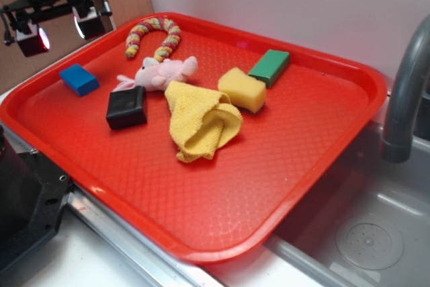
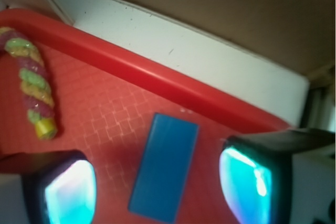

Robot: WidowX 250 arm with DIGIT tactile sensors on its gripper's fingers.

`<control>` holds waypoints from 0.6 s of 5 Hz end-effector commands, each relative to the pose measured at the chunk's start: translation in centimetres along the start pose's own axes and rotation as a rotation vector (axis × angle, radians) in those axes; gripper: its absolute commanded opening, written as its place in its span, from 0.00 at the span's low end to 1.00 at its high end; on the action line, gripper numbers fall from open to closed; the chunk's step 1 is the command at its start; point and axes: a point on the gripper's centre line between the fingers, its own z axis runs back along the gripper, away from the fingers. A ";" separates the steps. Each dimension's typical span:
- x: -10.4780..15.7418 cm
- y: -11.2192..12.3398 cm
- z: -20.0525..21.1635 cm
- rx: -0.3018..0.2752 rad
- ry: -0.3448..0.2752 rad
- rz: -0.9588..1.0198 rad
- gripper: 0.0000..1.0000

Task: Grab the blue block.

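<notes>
Near the far left corner of the red tray (image 1: 322, 159), the blue block (image 1: 79, 78) lay flat, just inside the rim. Above that block hung the end effector (image 1: 60, 30), its fingers (image 2: 247, 182) spread wide and holding nothing; in the wrist view the block (image 2: 165, 167) sat between the two pads, touching neither. Beside the block, toward the tray's middle, lay the black block (image 1: 126, 107), with a twisted rope toy (image 1: 153, 37) a little farther along the back rim.
</notes>
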 end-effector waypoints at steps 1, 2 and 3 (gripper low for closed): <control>-0.3 0.8 -2.6 0.069 0.020 0.023 1.00; -0.7 1.4 -3.5 0.116 0.035 0.025 1.00; -1.2 2.1 -4.3 0.122 0.057 0.004 1.00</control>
